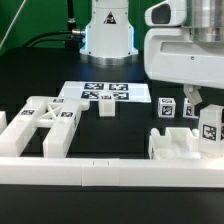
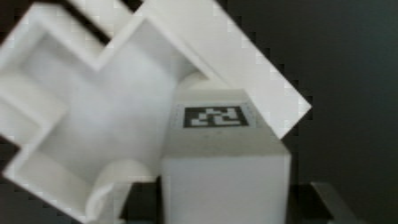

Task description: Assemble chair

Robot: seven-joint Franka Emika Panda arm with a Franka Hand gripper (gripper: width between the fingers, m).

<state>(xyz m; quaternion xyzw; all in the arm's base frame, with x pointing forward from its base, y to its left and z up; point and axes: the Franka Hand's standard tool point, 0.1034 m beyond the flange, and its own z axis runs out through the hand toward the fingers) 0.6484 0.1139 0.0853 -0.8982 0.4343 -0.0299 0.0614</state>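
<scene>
Pinching tagged block (image 2: 224,168), fingers (image 1: 190,98) seemingly half-open.

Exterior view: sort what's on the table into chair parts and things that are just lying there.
Chair parts:
X-braced frame
small loose peg
tagged pegs on the exterior view's right
notched block
held peg, between the jaws

Not part of the job:
marker board
long border rail
</scene>
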